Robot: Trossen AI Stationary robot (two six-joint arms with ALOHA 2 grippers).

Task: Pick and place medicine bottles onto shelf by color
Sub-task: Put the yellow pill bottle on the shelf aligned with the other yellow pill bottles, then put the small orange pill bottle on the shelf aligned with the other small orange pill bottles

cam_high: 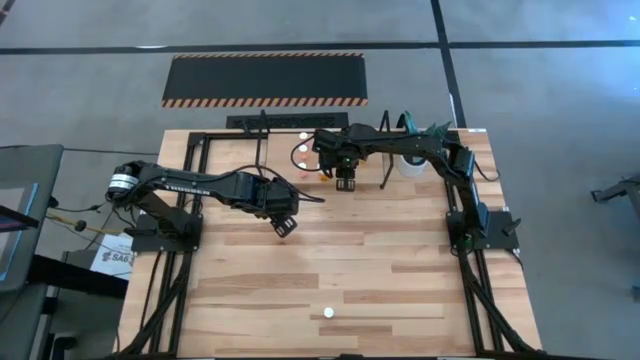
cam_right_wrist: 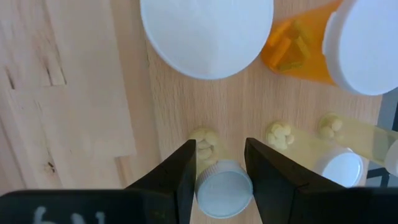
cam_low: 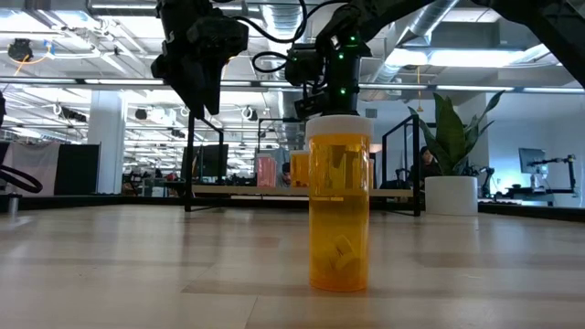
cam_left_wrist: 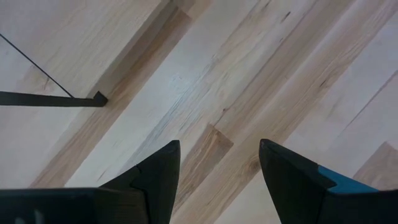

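Left gripper (cam_high: pixel 285 226): hangs in the air over bare wood near the middle of the table (cam_high: pixel 380 260), a bit to the left side. Fingers (cam_left_wrist: pixel 163 177) wide apart. Nothing between them, only the light planks below and a thin black rod (cam_left_wrist: pixel 50 98) off to one side.

Right gripper (cam_high: pixel 346 182): reaches to the far side of the table, over the shelf (cam_right_wrist: pixel 165 106). Points down at the pale shelf board. Fingers (cam_right_wrist: pixel 186 171) close together, squeezing a small pale bottle (cam_right_wrist: pixel 224 190) by its sides. Round white cap snug between the two dark fingers, with little pale pills showing through the clear body.

More medicine bottles close by on the same board:
- big bottle (cam_right_wrist: pixel 205 28) with a wide white cap, just past the held one
- orange bottle (cam_right_wrist: pixel 298 50) beside it, also with a big white cap, pills inside
- second small bottle (cam_right_wrist: pixel 345 168) with a white cap, next to the right gripper

Lone orange bottle (cam_high: pixel 328 312) far from all that, near the front edge of the table, well apart from both arms. Stands upright, white cap on top, a few pills at the bottom, as the low view shows (cam_low: pixel 340 210).

White pot (cam_high: pixel 410 162) with a green plant at the far right of the table, near the right arm.
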